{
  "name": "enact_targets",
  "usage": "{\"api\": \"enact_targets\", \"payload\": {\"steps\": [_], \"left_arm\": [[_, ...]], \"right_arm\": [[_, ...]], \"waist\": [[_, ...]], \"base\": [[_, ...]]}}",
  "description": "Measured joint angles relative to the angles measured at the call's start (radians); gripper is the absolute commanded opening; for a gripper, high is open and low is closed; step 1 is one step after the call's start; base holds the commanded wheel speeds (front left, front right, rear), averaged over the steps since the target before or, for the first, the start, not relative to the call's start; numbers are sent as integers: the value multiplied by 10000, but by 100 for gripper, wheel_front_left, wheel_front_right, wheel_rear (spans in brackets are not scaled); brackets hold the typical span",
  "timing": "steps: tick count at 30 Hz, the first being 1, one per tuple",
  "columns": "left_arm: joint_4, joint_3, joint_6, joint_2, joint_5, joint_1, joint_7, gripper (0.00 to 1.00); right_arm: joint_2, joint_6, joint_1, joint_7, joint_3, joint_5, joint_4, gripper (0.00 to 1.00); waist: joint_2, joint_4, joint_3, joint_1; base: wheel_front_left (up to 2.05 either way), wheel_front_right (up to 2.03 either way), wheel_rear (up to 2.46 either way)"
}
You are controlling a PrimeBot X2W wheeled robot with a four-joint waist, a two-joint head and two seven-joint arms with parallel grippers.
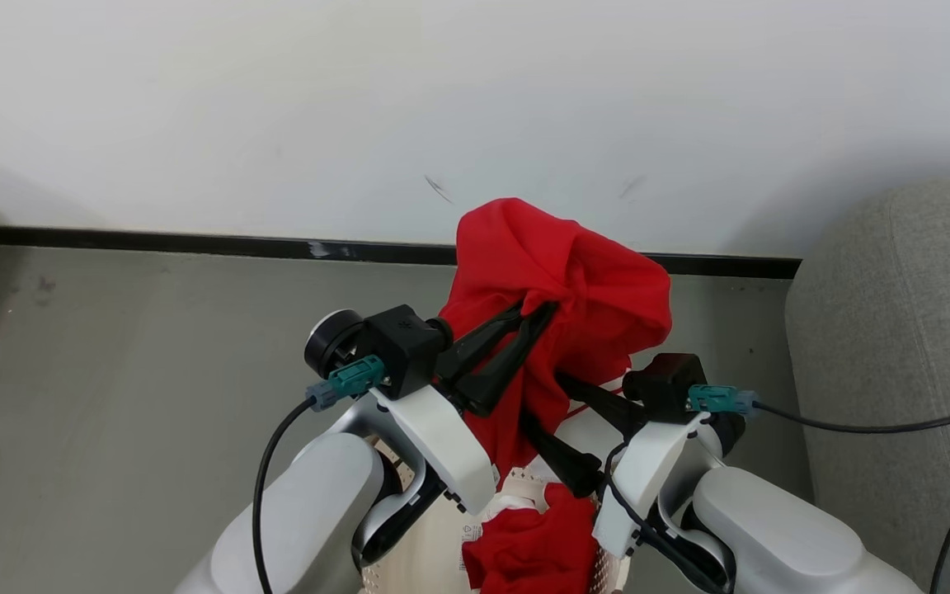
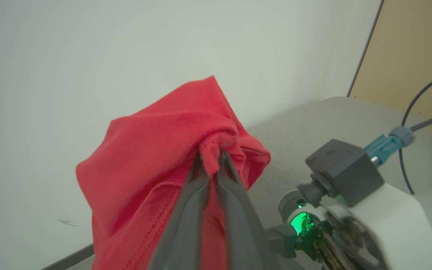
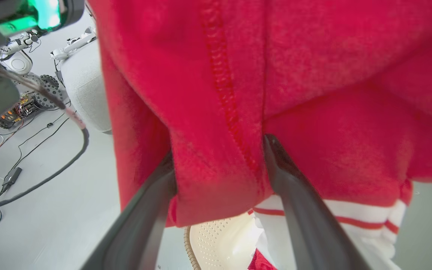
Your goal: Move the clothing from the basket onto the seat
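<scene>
Left gripper (image 1: 537, 313): jaws clamped shut on a fold of the red garment (image 1: 562, 264), which is held up in the air in front of the wall (image 1: 277, 107), above the basket (image 1: 413, 569). Right gripper (image 1: 543, 398): jaws spread wide, 1 finger on each side of the hanging cloth lower down, not pinching it as far as I can see. White trim (image 3: 351, 221) with red stripes hangs at the bottom hem, just over the basket's perforated wall. 1 more red piece (image 1: 533, 549) lies in the basket at the near edge. Seat (image 1: 895, 346) is off to the right, apart from the lifted garment, with nothing red on the part I can see.

My read: early. Garment 1 is out or nearly out; can't tell if the hem touches the basket. Left to do: carry it right, drop it on the seat, then fetch at least 1 more piece.
</scene>
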State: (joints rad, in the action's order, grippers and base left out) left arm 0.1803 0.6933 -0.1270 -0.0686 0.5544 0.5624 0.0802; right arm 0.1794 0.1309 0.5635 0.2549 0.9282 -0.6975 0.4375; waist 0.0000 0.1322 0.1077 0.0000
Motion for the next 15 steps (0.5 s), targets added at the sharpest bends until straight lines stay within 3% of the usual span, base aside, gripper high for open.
{"api": "enact_targets", "payload": {"steps": [12, 13, 14, 15], "left_arm": [[-6, 259, 0, 52, 261, 22, 0, 0], [-6, 261, 0, 54, 263, 24, 0, 0], [-4, 263, 0, 54, 263, 27, 0, 0], [-4, 261, 0, 54, 263, 27, 0, 0]], "right_arm": [[-128, 0, 479, 0, 537, -261, 468, 100], [-128, 0, 518, 0, 546, -286, 489, 93], [-128, 0, 570, 2, 548, -332, 499, 71], [-130, 0, 614, 0, 562, -332, 500, 41]], "waist": [[0, 320, -11, 0], [0, 334, -12, 0], [0, 347, -13, 0], [0, 352, -14, 0]], "base": [[0, 0, 0], [0, 0, 0], [0, 0, 0], [0, 0, 0]]}}
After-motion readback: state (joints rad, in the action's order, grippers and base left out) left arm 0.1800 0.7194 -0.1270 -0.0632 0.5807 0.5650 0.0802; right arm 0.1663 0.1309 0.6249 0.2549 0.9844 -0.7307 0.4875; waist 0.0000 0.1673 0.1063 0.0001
